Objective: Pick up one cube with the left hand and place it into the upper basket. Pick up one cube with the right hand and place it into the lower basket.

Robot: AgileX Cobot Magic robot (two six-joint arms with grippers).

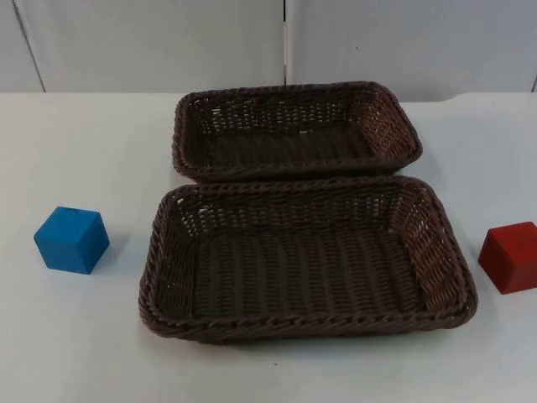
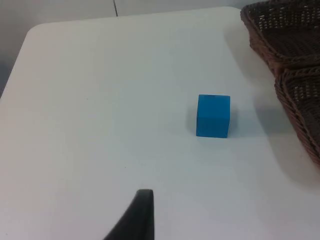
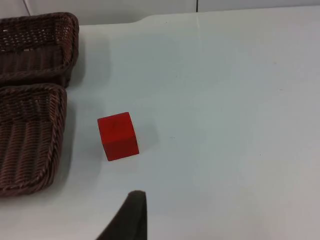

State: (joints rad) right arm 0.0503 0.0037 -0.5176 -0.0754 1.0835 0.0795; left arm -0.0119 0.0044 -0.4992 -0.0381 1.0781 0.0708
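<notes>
two brown woven baskets sit on the white worktop (image 1: pixel 84 353), one behind the other, their long rims touching or very nearly so. the upper basket (image 1: pixel 295 128) lies nearer the grey partition wall (image 1: pixel 151 42); the lower basket (image 1: pixel 306 256) is nearer the camera and looks larger. both baskets hold nothing. a blue cube (image 1: pixel 72 239) rests on the worktop left of the lower basket, apart from its rim. a red cube (image 1: pixel 510 256) rests to the right of that basket, just beside its rim, cut by the picture's edge.
</notes>
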